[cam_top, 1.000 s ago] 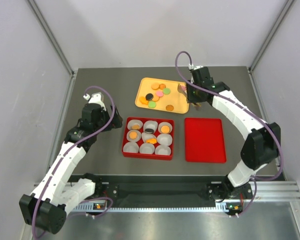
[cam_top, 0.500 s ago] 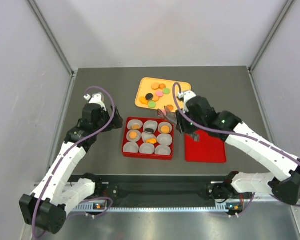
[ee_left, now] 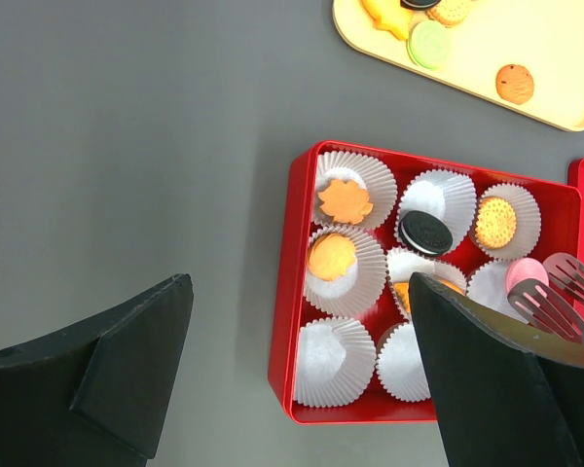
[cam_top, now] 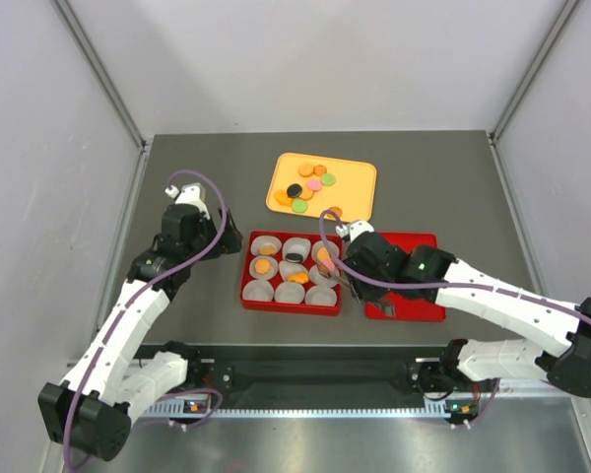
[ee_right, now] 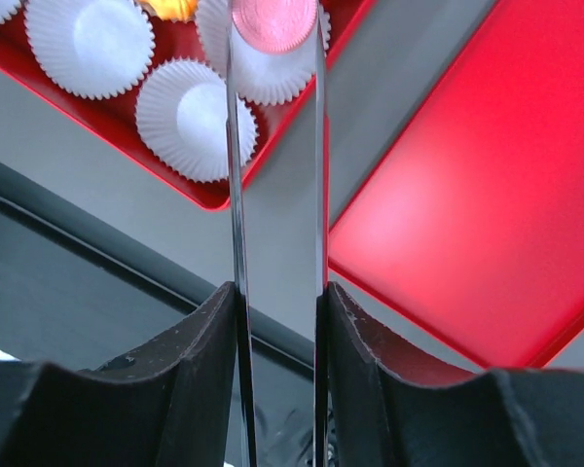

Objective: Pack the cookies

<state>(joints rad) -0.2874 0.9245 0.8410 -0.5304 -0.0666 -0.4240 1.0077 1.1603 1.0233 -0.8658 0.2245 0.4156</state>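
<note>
Several cookies (cam_top: 310, 187) lie on the yellow tray (cam_top: 360, 187). The red box (cam_top: 244, 286) holds white paper cups, some with a cookie inside: an orange leaf (ee_left: 344, 200), a black one (ee_left: 426, 232) and a speckled orange one (ee_left: 494, 222). My right gripper (ee_right: 277, 292) is shut on metal tongs (ee_right: 236, 195). The tongs pinch a pink cookie (ee_right: 274, 21) over a cup on the box's right side (ee_left: 526, 275). Left of the box, my left gripper (ee_left: 300, 282) hangs open with nothing between its fingers.
A flat red lid (cam_top: 424, 241) lies right of the box, partly under my right arm. White walls with metal posts close in the grey table on three sides. A black rail (ee_right: 97, 282) runs along the near edge.
My right arm has swung from the yellow tray toward me, to the box's right side, carrying the pink cookie in the tongs. The left arm has not moved.
</note>
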